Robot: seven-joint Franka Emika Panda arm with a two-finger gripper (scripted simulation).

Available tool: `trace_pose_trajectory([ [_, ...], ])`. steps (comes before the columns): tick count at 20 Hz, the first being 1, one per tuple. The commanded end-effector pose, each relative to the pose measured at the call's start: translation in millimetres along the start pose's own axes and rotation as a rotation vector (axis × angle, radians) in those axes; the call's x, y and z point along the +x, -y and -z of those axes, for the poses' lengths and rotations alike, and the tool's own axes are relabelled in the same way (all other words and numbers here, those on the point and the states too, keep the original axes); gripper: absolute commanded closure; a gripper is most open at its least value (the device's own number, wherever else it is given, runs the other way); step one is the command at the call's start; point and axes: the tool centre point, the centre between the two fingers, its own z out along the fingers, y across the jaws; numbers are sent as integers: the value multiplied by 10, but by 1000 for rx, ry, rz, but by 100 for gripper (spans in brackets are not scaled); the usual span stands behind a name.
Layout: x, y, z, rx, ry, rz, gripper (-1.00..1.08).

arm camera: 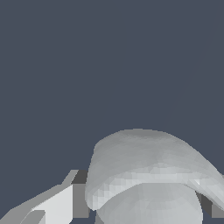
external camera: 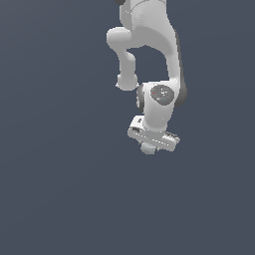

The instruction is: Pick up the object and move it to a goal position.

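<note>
So at this point the lump (external camera: 148, 147) sat right under the gripper (external camera: 151, 144), tucked in where the fingers would be, basically at the tips and not off to either side. In the outside shot only a little rounded bit of it poked out below the white hand, so it was hugging the gripper closely. The wrist camera showed it filling only the lower right of the view, with one finger (arm camera: 57, 205) sitting just beside it and touching or nearly touching its edge. The other finger was mostly hidden behind it.

Looked like a grasp on the lump to me, but honestly I couldn't tell for sure whether the fingers were clamped on it or just straddling it; the contact spots were hidden.

Looks-wise: pale grey-white, stubby, rounded, with a wider ring or brim flaring around a domed middle. Its long axis was hard to call, since it was so squat. No goal marker showed in either shot.
</note>
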Motion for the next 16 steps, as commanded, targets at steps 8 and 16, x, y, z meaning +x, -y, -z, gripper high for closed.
trace_pose_trajectory([
  [8, -382, -99, 775, 1, -1, 0, 108],
  [16, -724, -186, 1494, 0, -1, 0, 108],
])
